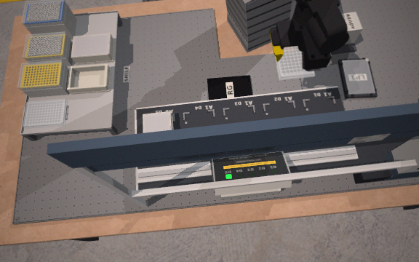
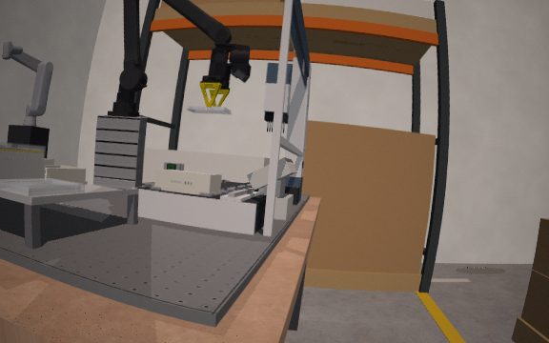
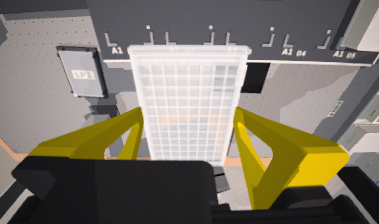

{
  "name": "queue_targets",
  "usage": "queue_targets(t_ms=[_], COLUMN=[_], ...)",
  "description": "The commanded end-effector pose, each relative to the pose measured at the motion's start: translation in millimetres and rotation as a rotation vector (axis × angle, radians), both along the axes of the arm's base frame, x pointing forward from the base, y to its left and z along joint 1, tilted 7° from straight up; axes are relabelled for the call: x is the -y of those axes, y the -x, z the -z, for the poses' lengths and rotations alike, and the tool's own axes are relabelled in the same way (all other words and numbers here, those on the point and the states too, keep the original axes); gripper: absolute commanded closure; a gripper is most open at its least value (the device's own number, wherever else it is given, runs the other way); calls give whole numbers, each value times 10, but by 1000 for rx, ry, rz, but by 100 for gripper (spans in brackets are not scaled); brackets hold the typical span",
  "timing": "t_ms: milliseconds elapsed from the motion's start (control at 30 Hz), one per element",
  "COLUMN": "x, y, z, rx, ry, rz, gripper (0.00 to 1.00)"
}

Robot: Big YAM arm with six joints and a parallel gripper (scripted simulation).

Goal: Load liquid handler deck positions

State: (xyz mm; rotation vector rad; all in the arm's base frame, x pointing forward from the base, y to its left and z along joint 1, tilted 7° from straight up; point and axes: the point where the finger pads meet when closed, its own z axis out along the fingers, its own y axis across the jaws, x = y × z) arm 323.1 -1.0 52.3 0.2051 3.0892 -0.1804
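The blue gantry beam [image 1: 231,135] runs across the middle of the deck, and the arm [image 1: 315,29] covers part of the READY key [image 1: 353,22].

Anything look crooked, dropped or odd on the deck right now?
Nothing stands out. The gripper holds the clear plate level in the air, the white block sits in D5, and the shelf items stand upright.

I'm seeing yellow gripper fingers clamping a translucent white gridded plate [image 3: 189,100] (dark grey deck strip [image 3: 215,20] beyond).
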Motion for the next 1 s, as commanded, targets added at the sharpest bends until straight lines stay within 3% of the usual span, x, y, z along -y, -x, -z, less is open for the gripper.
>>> queue_targets(t_ms=[0, 967], x=[46, 149], y=[-296, -884], z=[-142, -166], rx=[47, 34], ry=[0, 1], rz=[2, 1], gripper=[100, 100])
